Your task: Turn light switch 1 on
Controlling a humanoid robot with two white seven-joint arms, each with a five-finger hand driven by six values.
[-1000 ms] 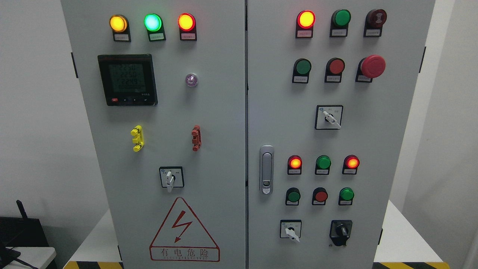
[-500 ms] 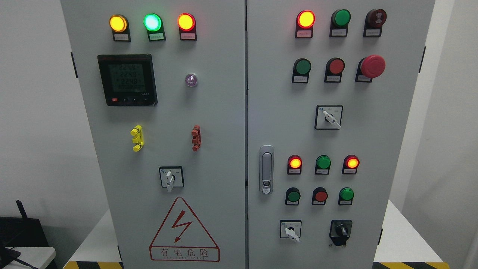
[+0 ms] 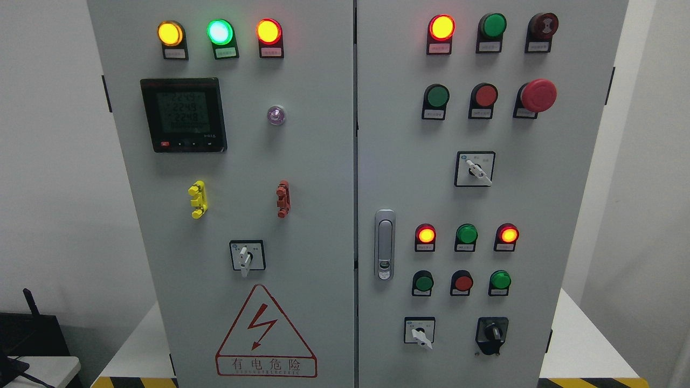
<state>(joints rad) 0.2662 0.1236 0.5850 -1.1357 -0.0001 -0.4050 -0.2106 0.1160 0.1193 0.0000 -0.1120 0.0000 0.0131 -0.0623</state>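
A grey electrical cabinet (image 3: pixel 323 161) with two doors fills the head view. The right door carries rows of push buttons: green (image 3: pixel 437 96), red (image 3: pixel 485 96) and a red mushroom stop (image 3: pixel 538 95) in the upper row; green (image 3: pixel 423 283), red (image 3: pixel 462 282) and green (image 3: pixel 500 280) in the lower. Lamps (image 3: pixel 426 235) above the lower row are red, green, red, with only the red ones lit. Rotary selector switches sit at mid right (image 3: pixel 474 169), bottom right (image 3: pixel 419 331) and on the left door (image 3: pixel 247 255). Which one is light switch 1 I cannot tell. Neither hand is in view.
The left door has three lit lamps (image 3: pixel 219 32), a digital meter (image 3: pixel 183 115) and a hazard triangle (image 3: pixel 265 334). A door latch (image 3: pixel 384 245) sits near the seam. A black rotary knob (image 3: pixel 491 334) is at bottom right. A dark device (image 3: pixel 32 334) stands at lower left.
Only the meter's digits have changed; nothing else has moved and no hand has come into view.
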